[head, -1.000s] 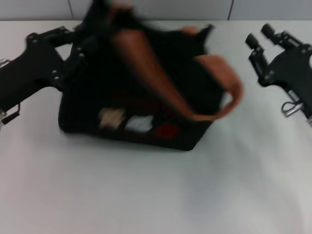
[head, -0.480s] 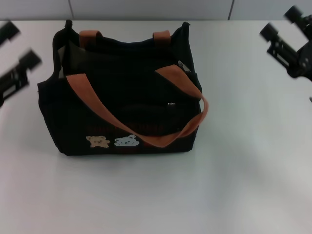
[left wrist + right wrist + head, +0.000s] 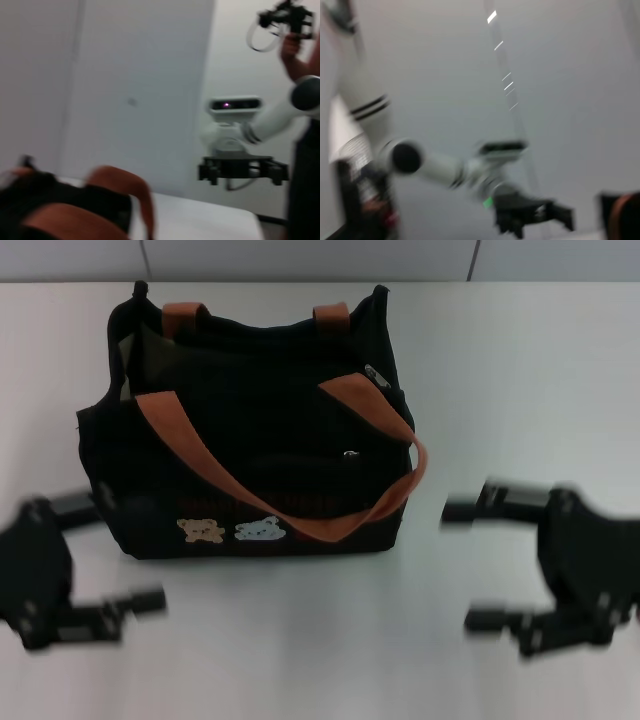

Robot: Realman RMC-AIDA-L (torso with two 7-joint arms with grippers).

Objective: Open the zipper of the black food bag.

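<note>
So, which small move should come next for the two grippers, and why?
Probably none toward the zipper: the boxy black fabric food bag already gapes at its top, the silver pull tab sitting at the right end. The left gripper and right gripper hang open beside the bag on the white table, touching nothing. I would simply park both.

Left hand (image 3: 112,553) low, fingers spread, right hand (image 3: 478,565) likewise

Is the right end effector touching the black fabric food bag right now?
Apart. The head view shows bare table between the right end effector and the black fabric food bag.
</note>
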